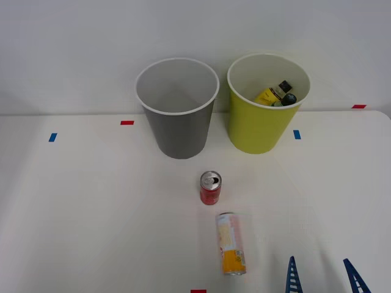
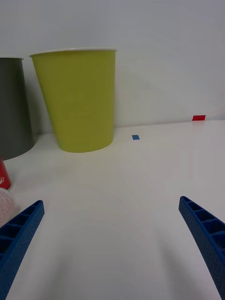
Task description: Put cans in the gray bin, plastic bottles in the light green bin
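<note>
Front view: the right pincer (image 1: 322,276) is spread wide and empty, low over the worktop (image 1: 91,207). The tall slim can (image 1: 230,243) lies on its side beside it; the red can (image 1: 210,187) stands upright before the gray bin (image 1: 177,110). The plastic bottles (image 1: 276,94) sit inside the light green bin (image 1: 264,125).

Right wrist view: both cans (image 2: 3,183) sit at one frame edge. Judged light, thin-walled, smooth and prone to roll; grip across mid-body, gently.

All you can see of me is my right gripper (image 1: 322,276), so not much to report lol. Two fingers (image 2: 18,234), both bright blue plastic, long and tapering to narrow tips. They're ribbed all along, a ladder of little open cells between the ribs. Plain blue, one colour throughout.
</note>
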